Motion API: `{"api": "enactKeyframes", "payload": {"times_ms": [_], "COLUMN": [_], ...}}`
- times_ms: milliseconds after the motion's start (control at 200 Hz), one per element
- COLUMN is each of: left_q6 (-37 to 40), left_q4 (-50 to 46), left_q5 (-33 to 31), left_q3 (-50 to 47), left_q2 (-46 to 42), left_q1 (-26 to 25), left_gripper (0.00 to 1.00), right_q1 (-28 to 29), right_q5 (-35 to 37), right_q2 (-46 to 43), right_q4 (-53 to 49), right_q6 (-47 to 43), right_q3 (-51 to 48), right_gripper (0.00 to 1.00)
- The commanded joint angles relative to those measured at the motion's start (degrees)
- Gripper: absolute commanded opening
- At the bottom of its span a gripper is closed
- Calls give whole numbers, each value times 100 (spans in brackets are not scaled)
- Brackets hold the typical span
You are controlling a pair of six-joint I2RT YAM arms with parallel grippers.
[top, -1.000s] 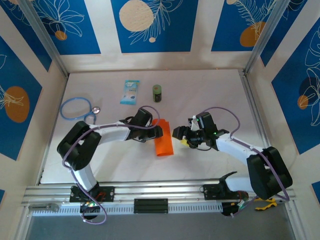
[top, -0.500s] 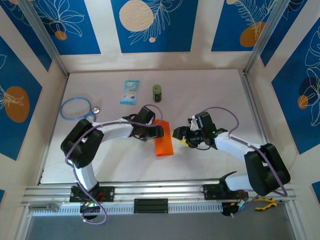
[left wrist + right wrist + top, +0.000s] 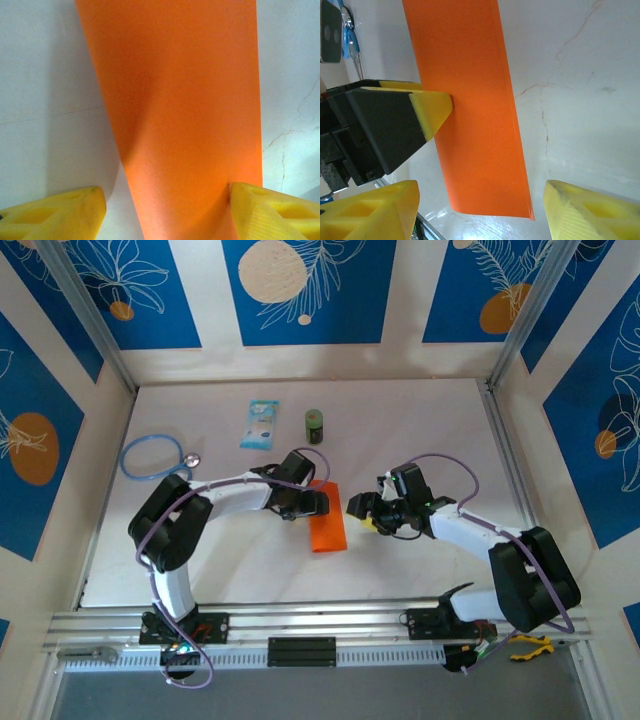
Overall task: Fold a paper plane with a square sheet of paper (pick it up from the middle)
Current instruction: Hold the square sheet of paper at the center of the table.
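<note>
left gripper (image 3: 317, 502) now further over the orange sheet (image 3: 328, 525) mid-table, jaws spread astride it | right gripper (image 3: 354, 508) released, just beside | likely pressing a crease

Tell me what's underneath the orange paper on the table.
The orange paper lies on the white table, with bare tabletop showing beside it. In the left wrist view its left edge seems slightly raised, casting a shadow. Anything directly beneath is covered by the paper.

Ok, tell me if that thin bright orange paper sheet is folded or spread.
Folded: the orange paper is a narrow strip, not a square, one long edge doubled.
</note>
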Motion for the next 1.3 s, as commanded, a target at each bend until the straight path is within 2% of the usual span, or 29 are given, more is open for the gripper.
{"api": "enactKeyframes", "payload": {"times_ms": [0, 1296], "left_q6": [161, 271], "left_q4": [-82, -627], "left_q5": [-115, -277], "left_q3": [17, 355], "left_q2": [437, 1069], "left_q1": [-85, -198], "left_gripper": [70, 72], "right_q1": [-60, -151], "right_q5": [48, -4], "right_q2": [-91, -197], "right_q4": [-90, -151], "right_q6": [62, 49], "right_q3": [-5, -79], "right_gripper": [66, 65]}}
